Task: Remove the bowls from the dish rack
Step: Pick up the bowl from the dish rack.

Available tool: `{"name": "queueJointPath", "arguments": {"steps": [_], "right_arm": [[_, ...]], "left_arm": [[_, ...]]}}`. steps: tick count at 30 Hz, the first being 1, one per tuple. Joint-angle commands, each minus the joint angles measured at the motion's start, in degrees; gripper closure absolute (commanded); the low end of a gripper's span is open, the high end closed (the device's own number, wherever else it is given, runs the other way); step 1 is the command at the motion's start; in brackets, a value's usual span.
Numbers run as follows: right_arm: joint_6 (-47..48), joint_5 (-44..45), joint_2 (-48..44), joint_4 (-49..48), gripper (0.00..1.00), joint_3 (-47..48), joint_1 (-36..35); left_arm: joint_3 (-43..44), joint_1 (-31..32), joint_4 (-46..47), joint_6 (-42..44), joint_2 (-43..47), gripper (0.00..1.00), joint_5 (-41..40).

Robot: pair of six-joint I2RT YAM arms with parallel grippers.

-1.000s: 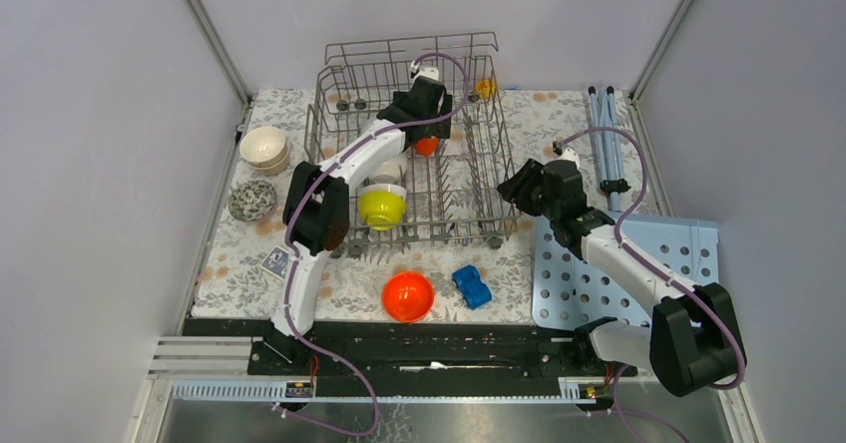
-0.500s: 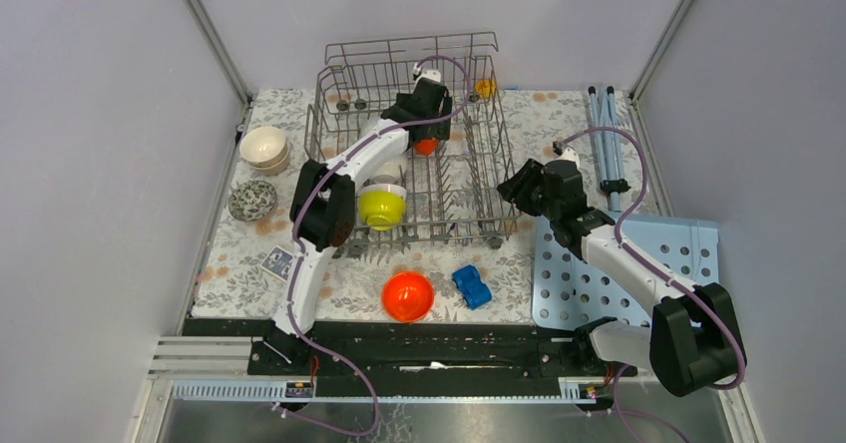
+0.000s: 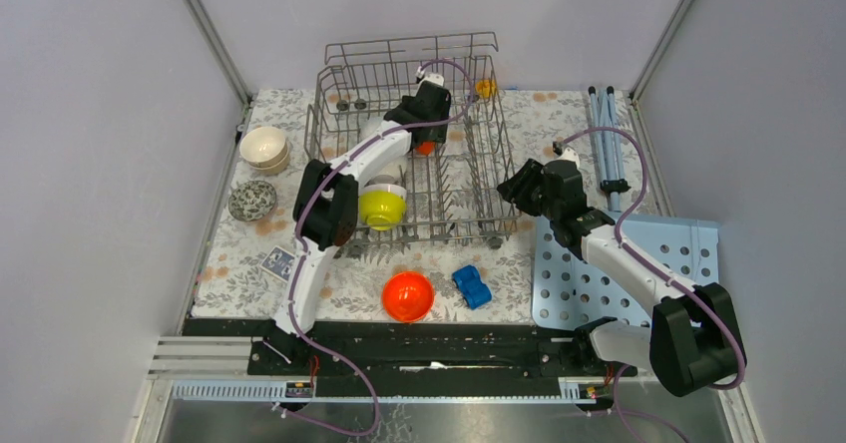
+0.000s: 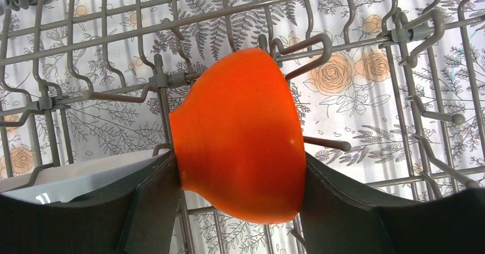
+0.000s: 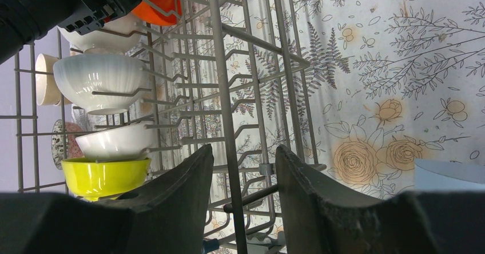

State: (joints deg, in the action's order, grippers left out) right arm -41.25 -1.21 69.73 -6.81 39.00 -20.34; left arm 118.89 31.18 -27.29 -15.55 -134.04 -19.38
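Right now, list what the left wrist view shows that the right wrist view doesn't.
Left wrist only: the left gripper closed against both sides of the orange bowl. Right wrist only: the yellow-green bowl, and the right gripper open astride a wire of the dish rack. Both: the orange bowl, the rack, the floral cloth.

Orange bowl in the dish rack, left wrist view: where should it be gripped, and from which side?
Grip the orange bowl across its wide body near the rim, coming down from above the dish rack. It stands on edge between tines, so only its curved side walls are free. The left end effector straddles it that way.
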Motion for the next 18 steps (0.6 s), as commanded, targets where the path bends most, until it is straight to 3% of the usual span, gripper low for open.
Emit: {"name": "queueJointPath", "arguments": {"steps": [1, 10, 18], "right_arm": [[-0.35, -3.31, -0.65, -0.39, 0.49, -0.24, -0.77], [-0.34, -3.36, -1.08, -0.41, 0.50, -0.31, -0.80], [-0.40, -3.25, -1.69, -0.25, 0.50, -0.54, -0.80]], "left_arm": [[-0.13, 1.54, 2.68, 0.82, 0.52, 0.36, -1.07], [-3.25, 2.95, 6.84, 2.40, 4.62, 0.56, -5.64], [-7.18, 3.83, 10.77, 2.19, 9.20, 0.68, -8.61]]}}
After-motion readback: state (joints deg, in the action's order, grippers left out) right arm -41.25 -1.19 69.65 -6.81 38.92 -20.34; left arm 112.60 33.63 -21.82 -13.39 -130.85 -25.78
